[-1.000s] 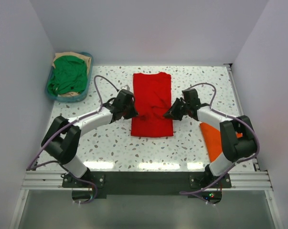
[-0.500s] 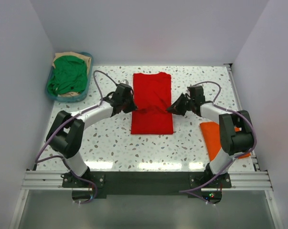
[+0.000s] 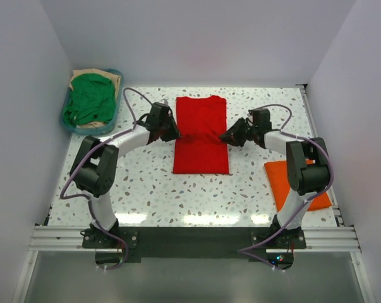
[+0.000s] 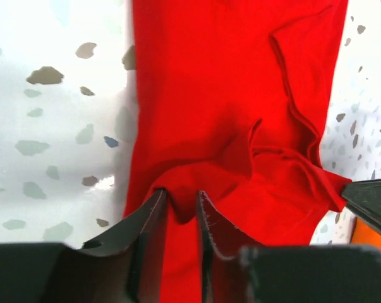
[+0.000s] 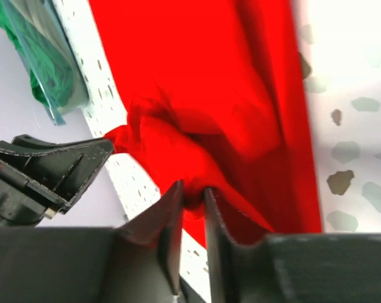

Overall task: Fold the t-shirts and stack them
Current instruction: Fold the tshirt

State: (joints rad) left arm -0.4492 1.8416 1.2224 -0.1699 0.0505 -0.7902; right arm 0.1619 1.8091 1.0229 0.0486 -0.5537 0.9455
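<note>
Top and wrist views of a two-arm fold on a speckled worktop (image 3: pixel 146 189). Nearest, at the right edge, an orange t-shirt (image 3: pixel 301 183) lies folded flat, well apart from the work in hand. At the centre the red t-shirt (image 3: pixel 201 151) lies as a long narrow rectangle running near to far; its near half is flat, and a crease crosses it at mid-length. There the left end effector (image 4: pixel 181 196) has its jaws drawn narrow on a raised pleat at the shirt's left edge, and the right end effector (image 5: pixel 193 186) is likewise pinched on a bunched fold at the right edge, the two facing each other across the cloth. At the far left corner a teal basket (image 3: pixel 69 123) holds a green t-shirt (image 3: pixel 89 98) heaped on a tan t-shirt (image 3: pixel 108 77), neither yet folded. The red cloth is judged light, soft and limp: it keeps no shape of its own and sags between the two pinches, so uneven travel would likely skew the fold. Hold is best taken at the side edges, through every layer there, as a shallow pinch may catch only the top layer.
</note>
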